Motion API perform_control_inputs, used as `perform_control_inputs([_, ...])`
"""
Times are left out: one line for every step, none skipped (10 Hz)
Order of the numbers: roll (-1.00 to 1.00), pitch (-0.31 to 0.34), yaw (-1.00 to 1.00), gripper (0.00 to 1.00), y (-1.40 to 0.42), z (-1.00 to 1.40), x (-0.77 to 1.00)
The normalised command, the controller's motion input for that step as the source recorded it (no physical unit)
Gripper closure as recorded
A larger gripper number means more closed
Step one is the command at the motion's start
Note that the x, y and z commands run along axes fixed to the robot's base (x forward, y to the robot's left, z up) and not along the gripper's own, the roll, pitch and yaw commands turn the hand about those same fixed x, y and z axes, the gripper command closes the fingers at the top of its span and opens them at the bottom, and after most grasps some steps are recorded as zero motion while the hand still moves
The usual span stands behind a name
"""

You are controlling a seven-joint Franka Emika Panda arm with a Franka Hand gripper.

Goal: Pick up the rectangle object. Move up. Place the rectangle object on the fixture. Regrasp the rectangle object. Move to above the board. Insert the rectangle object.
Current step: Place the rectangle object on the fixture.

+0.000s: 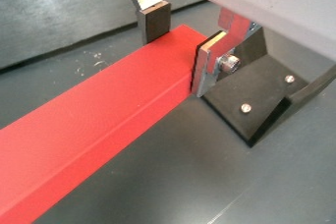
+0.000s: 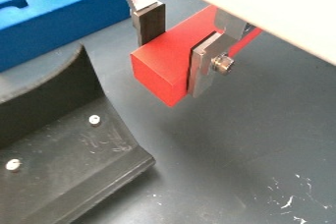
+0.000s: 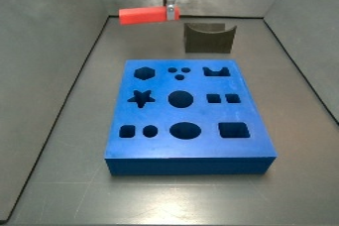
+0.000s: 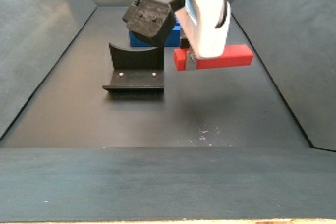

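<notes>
Arm reaches in from above at the far end of the tabletop, wrist pointing straight down. The pincer [image 4: 199, 46] hangs in the air well above the dark floor, its two silver fingers vertical. In a side view the pincer [image 3: 169, 10] sits just beside the far edge, left of the fixture [image 3: 208, 38].

The pincer is closed on the red block [image 4: 214, 59], clamped across its narrow width near one end. In both wrist views the dark pads press flat on opposite long faces: one finger [image 1: 210, 63] on the near face, the other finger [image 1: 155, 17] on the far face. The red block [image 1: 98, 120] runs long and level out of the grip; the other wrist view looks at its short square end [image 2: 168, 63]. Block is horizontal and lifted off the tabletop (not touching floor, fixture or board). In a side view the block [image 3: 139, 16] sticks out sideways from the fingers toward the left edge.

Fixture [image 4: 134, 68] stands on the floor near the far end, notch open upward, nothing in it. Block hangs just beside it and higher, apart from it. A wrist view shows the fixture's dark curved wall and base plate with screws [image 2: 59, 140] below the block end.

The blue board [image 3: 187, 114] lies flat mid-tabletop, nearer than the fixture, well apart from the pincer. All its cutouts (star, circles, squares, hexagon) are open, nothing seated in any. A corner of the board [image 2: 50, 12] shows in a wrist view.
</notes>
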Motion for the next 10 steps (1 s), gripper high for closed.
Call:
perform_control_inputs([0.01,0.026,0.01,1.0,0.0,1.0,-0.01])
perform_control_inputs([0.03,0.044,0.0,1.0,0.0,1.0,-0.01])
perform_control_inputs([0.05,0.072,0.0,1.0,0.0,1.0,-0.02])
perform_control_inputs([0.06,0.082,0.0,1.0,0.0,1.0,-0.02])
perform_control_inputs([0.07,0.087,0.01,1.0,0.0,1.0,-0.03])
perform_control_inputs([0.1,0.094,0.02,1.0,-0.01,1.0,-0.03])
perform_control_inputs([0.11,0.097,0.03,1.0,-0.01,0.98,-0.03])
perform_control_inputs([0.12,0.102,0.03,1.0,-0.01,0.84,-0.03])
perform_control_inputs([0.12,0.1,0.03,1.0,-0.01,0.73,-0.03])
perform_control_inputs([0.09,0.094,0.02,1.0,0.0,0.58,-0.02])
